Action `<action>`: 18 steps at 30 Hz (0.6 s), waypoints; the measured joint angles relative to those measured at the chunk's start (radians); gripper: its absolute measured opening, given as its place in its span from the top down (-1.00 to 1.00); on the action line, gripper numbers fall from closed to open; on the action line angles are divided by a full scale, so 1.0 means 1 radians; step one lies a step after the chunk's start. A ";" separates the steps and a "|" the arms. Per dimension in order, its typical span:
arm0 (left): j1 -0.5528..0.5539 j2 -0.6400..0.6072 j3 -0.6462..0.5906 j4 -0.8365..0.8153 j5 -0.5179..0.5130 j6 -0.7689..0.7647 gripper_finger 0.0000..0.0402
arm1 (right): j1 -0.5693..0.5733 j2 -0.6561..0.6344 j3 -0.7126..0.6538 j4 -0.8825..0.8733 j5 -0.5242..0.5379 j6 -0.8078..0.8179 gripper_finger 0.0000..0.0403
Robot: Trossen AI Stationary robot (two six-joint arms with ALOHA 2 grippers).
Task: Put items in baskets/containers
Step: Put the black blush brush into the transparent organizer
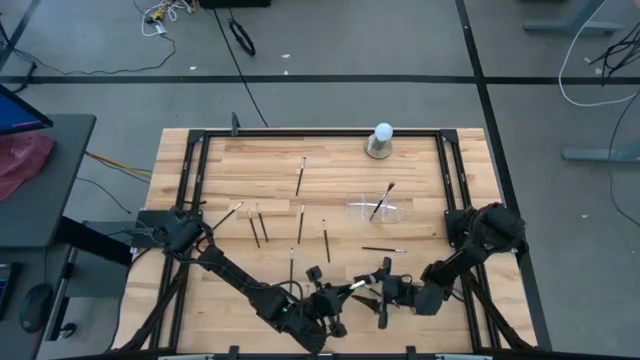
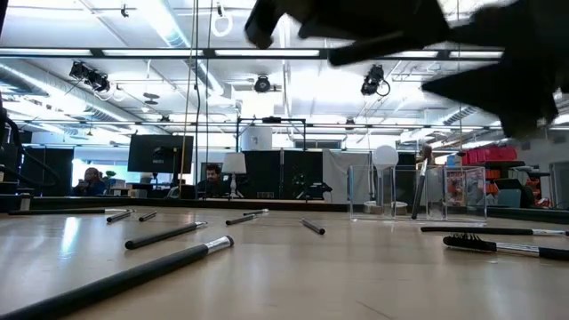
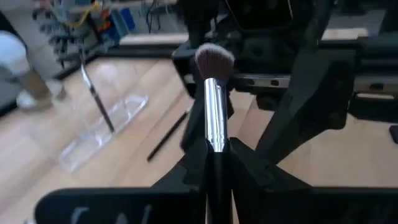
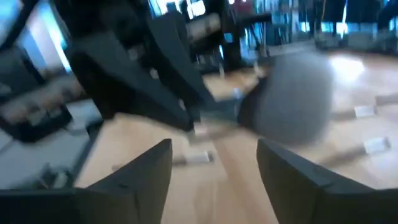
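My left gripper point(image 3: 214, 149) is near the table's near edge point(image 1: 330, 293), shut on a makeup brush point(image 1: 362, 281) that has a black handle, a silver ferrule and a fluffy grey-brown head point(image 3: 214, 59). My right gripper point(image 4: 214, 165) faces it from the right point(image 1: 386, 292), open. The blurred brush head point(image 4: 295, 102) shows just ahead of its fingers, and I see no touch. The clear holder point(image 1: 375, 209) stands toward the far right, with one dark brush point(image 3: 96, 99) leaning in it. Several thin brushes point(image 1: 300, 222) lie flat on the wood. My left gripper pinches the brush between its two fingers by the black handle, just behind the silver ferrule point(image 3: 216, 158). The fingers come level from the table's left and lie along the brush. The brush is lifted clear of the table, and its head points toward my right gripper.
A white ball on a grey round base point(image 1: 381, 141) stands at the far edge. Loose brushes lie left of centre point(image 1: 256, 226), at centre point(image 1: 325, 240) and right of centre point(image 1: 383, 250). A black frame point(image 1: 190, 190) borders the table. People sit in the room beyond point(image 2: 211, 178).
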 joint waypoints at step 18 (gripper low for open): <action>-0.002 0.001 0.002 0.029 0.019 0.041 0.64 | 0.032 0.001 0.002 0.197 0.027 -0.149 0.88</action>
